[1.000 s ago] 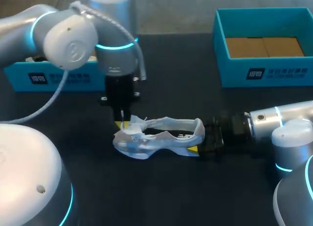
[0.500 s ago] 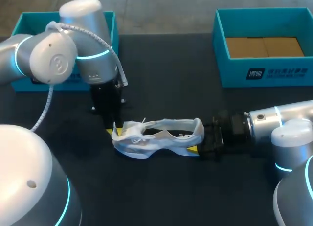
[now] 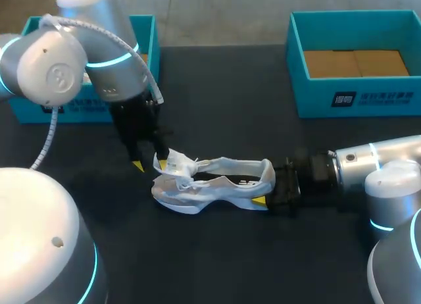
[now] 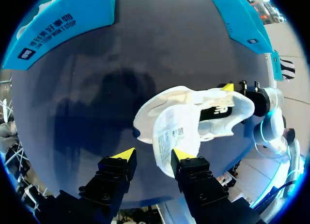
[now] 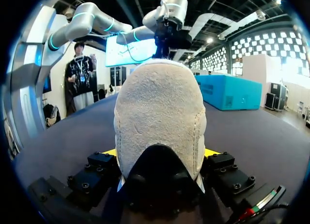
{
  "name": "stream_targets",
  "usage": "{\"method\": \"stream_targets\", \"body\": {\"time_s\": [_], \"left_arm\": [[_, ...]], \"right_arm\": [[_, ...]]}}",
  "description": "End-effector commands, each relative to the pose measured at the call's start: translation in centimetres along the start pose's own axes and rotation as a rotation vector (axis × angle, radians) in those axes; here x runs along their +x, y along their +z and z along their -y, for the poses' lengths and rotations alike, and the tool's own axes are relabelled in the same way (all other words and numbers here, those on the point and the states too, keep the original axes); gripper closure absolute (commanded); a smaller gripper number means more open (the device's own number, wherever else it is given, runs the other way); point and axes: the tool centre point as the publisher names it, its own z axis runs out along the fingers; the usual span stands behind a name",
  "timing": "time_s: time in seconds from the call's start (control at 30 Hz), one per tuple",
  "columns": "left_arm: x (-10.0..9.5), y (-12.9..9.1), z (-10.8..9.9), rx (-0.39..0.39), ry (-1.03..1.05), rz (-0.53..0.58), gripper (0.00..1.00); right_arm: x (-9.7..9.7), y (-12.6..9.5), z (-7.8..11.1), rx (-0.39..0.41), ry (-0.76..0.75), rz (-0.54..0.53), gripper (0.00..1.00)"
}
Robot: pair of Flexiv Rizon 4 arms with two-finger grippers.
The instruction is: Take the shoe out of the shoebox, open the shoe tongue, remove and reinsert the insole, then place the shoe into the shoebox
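A white shoe [image 3: 212, 181] sits upright in the middle of the dark table, its tongue [image 3: 175, 164] pulled out at the toe end. My right gripper [image 3: 268, 184] is shut on the heel; in the right wrist view the heel [image 5: 160, 112] fills the gap between my right gripper's [image 5: 160, 153] yellow tips. My left gripper [image 3: 150, 164] stands open just left of the tongue. Seen from the left wrist, the tongue [image 4: 172, 132] lies loose against one finger [image 4: 182, 154] of the left gripper [image 4: 153, 154], not pinched. The open teal shoebox [image 3: 355, 97] stands at the back right.
A second teal box [image 3: 79, 106] sits at the back left, behind my left arm. Dark table top lies bare between the shoe and the shoebox, and in front of the shoe.
My left gripper has opened, let go of the tongue and drawn back to the left. The shoe and my right arm have stayed put.
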Motion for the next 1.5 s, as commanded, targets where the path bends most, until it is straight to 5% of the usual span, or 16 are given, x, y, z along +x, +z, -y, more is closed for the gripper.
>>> {"method": "stream_targets", "body": {"time_s": [0.03, 0.37, 0.4, 0.43, 1.1, 1.5], "left_arm": [[0.2, -3.5, -2.1, 0.098, 0.035, -0.006, 0.54], [2.6, -7.0, -2.9, 0.154, 0.321, 0.017, 0.60], [2.8, -7.1, -3.0, 0.155, 0.371, 0.024, 0.75], [3.0, -7.3, -3.1, 0.156, 0.415, 0.026, 1.00], [6.0, -9.1, -2.3, -0.073, 1.377, 0.009, 1.00], [6.3, -9.5, -2.4, -0.088, 1.432, 0.008, 1.00]], "right_arm": [[-0.1, 0.2, 0.1, 0.003, 0.001, 0.000, 1.00], [-0.1, 0.2, 0.1, 0.003, 0.001, 0.000, 1.00], [-0.1, 0.2, 0.1, 0.003, 0.001, 0.000, 1.00], [-0.1, 0.2, 0.1, 0.003, 0.001, 0.000, 1.00], [-0.1, 0.2, 0.1, 0.003, 0.001, 0.000, 1.00], [-0.1, 0.2, 0.1, 0.003, 0.001, 0.000, 1.00]]}}
